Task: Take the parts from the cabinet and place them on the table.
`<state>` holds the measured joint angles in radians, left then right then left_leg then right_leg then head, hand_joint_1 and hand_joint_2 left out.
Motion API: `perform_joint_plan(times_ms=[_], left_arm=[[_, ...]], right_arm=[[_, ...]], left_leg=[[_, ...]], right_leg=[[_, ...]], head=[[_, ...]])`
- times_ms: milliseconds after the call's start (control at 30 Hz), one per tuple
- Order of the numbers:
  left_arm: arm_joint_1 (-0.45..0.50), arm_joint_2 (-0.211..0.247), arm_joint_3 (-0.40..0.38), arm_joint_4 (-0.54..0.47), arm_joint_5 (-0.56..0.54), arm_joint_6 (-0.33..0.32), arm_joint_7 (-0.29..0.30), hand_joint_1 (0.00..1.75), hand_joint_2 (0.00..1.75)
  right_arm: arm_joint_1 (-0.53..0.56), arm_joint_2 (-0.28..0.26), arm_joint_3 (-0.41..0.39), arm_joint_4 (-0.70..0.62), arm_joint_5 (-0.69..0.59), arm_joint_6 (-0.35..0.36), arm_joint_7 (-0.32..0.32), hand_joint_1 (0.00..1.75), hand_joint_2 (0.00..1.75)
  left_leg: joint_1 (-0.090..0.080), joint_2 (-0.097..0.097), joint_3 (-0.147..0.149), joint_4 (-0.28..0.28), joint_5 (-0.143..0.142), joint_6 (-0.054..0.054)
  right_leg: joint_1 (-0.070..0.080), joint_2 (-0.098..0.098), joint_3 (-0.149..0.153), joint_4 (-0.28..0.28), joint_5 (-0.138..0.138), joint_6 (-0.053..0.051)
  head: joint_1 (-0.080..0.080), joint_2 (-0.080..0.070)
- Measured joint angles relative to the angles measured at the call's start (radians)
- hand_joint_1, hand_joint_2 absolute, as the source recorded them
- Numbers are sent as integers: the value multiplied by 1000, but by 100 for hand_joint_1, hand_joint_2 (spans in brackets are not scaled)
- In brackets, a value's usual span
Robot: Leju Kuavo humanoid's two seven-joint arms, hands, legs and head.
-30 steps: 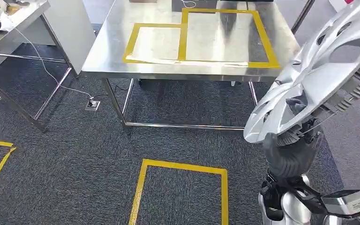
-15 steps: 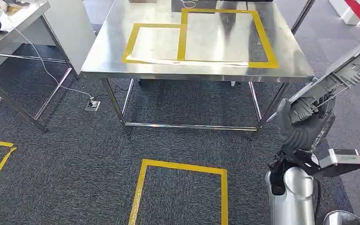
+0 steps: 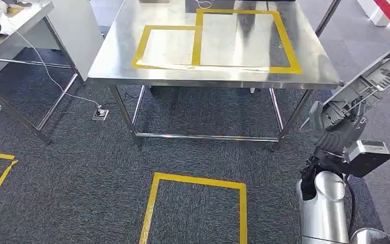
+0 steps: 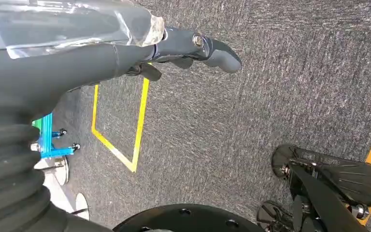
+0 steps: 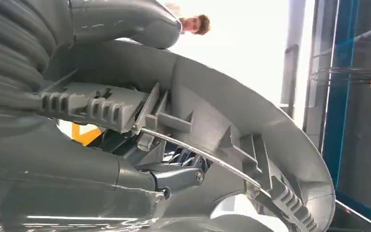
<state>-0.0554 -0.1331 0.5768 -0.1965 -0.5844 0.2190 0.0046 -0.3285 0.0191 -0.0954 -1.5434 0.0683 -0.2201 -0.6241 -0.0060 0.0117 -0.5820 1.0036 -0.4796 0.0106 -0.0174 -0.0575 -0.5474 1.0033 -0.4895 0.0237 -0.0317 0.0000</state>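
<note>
Tables: I count two, a large stainless-steel table [image 3: 117,61] ahead of me and the corner of a second steel table [image 3: 15,25] off to my left.
Tape on the table: two yellow tape rectangles [image 3: 198,40] share a side on the large table, the right one bigger.
Tape on the floor: one yellow tape outline, only partly in view, on the dark grey carpet [image 3: 71,178] before me, plus a yellow corner at the left edge.
Part: one silver-grey plastic wheel cover [image 3: 373,81]. In the head view it is tilted nearly edge-on, its ribbed back with clips and a thin wire ring turned toward me. The right wrist view shows that same back close up [image 5: 251,130]: a curved rim, toothed clips and the wire running through them.
Where the part is: in the air at my right side, just beside the large table's near right corner, not over the tape.
Right hand: my right hand [image 3: 332,129] is raised on a bent silver arm and grips the cover's lower edge, dark fingers [image 5: 178,176] wrapped behind the rim, thumb on the other face.
Left hand: my left hand [image 4: 174,46] hangs over the carpet, its fingers extended and holding nothing.
</note>
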Motion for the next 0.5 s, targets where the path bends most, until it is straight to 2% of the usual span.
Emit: perform_joint_plan(times_ms=[67, 100, 133, 167, 200, 233, 267, 300, 333, 367, 400, 433, 500], left_arm=[[0, 0, 0, 0, -3, -2, -3, 0, 175], [0, 0, 0, 0, -4, -3, -4, 0, 175], [0, 1, 0, 0, -5, -3, -4, 0, 175], [1, 0, 0, 0, -6, -6, -4, 0, 175], [1, -1, 0, 0, -7, -7, -5, 0, 175], [0, -3, 0, 0, -8, -9, -5, 0, 175], [-1, -3, 0, 0, -8, -9, -5, 0, 175], [-2, -3, 0, 0, -8, -10, -5, 0, 175], [-1, -3, 0, 0, -9, -11, -5, 0, 175], [-1, -5, 0, 0, -10, -11, -5, 0, 175], [-1, -5, 0, 0, -11, -11, -5, 0, 175], [-1, -6, 0, 0, -11, -11, -5, 0, 175], [-1, -6, 0, 0, -13, -11, -5, 0, 175]], right_arm=[[1, -1, -2, 7, 3, -5, -6, 175, 175], [1, -2, -2, 9, 4, -7, -8, 175, 175], [4, -3, -4, 11, 4, -10, -8, 175, 175], [7, -5, -8, 12, 4, -13, -10, 175, 175], [8, -7, -10, 13, 4, -14, -10, 175, 175], [8, -9, -12, 14, 4, -14, -12, 175, 175], [9, -12, -13, 15, 4, -14, -14, 175, 175], [12, -16, -16, 16, 4, -14, -15, 175, 175], [15, -18, -18, 17, 4, -14, -16, 175, 175], [19, -19, -21, 19, 4, -14, -16, 175, 175], [23, -20, -22, 20, 4, -14, -15, 175, 175], [25, -20, -24, 20, 4, -14, -15, 175, 175], [26, -20, -25, 20, 4, -14, -16, 175, 175]], left_leg=[[-3, 0, -1, 1, -3, 6], [-5, -1, -1, 0, -5, 13], [-5, -3, -8, -10, -2, 21], [-2, -7, 1, -17, -6, 29], [6, -9, 21, -27, 1, 35], [7, -12, 27, -26, 1, 35], [7, -15, 27, -25, 2, 37], [7, -18, 27, -25, 1, 37], [7, -22, 27, -24, 1, 37], [7, -26, 27, -24, 0, 36], [8, -30, 29, -24, -2, 33], [11, -37, 34, -23, -5, 28], [18, -46, 44, -15, -18, 10]], right_leg=[[-4, 0, 1, -2, 0, 5], [-6, -2, 2, -6, 1, 11], [-7, -2, 4, 15, 17, 19], [-8, -2, 4, 17, 25, 26], [-11, 6, -5, 29, 10, 26], [-11, 27, -16, 58, -13, 27], [-11, 41, -47, 118, -51, 26], [-11, 47, -87, 196, -89, 29], [-11, 50, -126, 265, -116, 29], [-11, 51, -152, 306, -123, 33], [-13, 50, -155, 300, -109, 36], [-17, 50, -134, 246, -71, 34], [-28, 51, -54, 61, 38, 50]], head=[[0, 0], [0, 0], [-2, 0], [0, 0], [0, 0], [6, 0], [8, 0], [12, 0], [13, 0], [12, 0], [12, 0], [13, 0], [13, 0]])
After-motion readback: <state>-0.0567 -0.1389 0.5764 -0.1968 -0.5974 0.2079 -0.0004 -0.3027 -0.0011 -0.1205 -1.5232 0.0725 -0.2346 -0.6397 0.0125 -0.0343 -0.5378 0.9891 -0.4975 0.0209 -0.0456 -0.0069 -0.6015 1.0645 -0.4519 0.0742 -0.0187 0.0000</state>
